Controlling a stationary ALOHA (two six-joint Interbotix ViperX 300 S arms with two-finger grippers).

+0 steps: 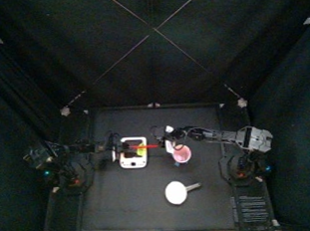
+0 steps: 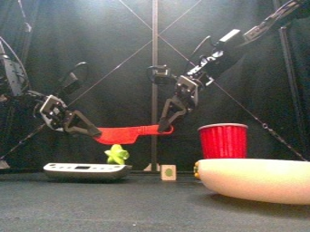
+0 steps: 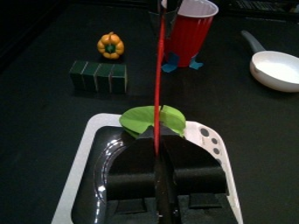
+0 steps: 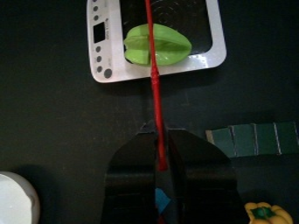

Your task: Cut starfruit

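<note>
We hold the thin red-orange toy knife, left hand and right hand each clamped on one end, above the small, light, soft-looking yellow-green starfruit at the white rectangular board's right edge, twelve o'clock of us.

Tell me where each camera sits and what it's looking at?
Top: high above, looking straight down at the table; both arms show.
Front: at table height, looking level at the starfruit; both arms reach in from the sides.
Left wrist: on the left arm, over the left gripper holding the red toy knife.
Right wrist: on the right arm, over the right gripper.
Both wrist views share the starfruit on the white board.
</note>
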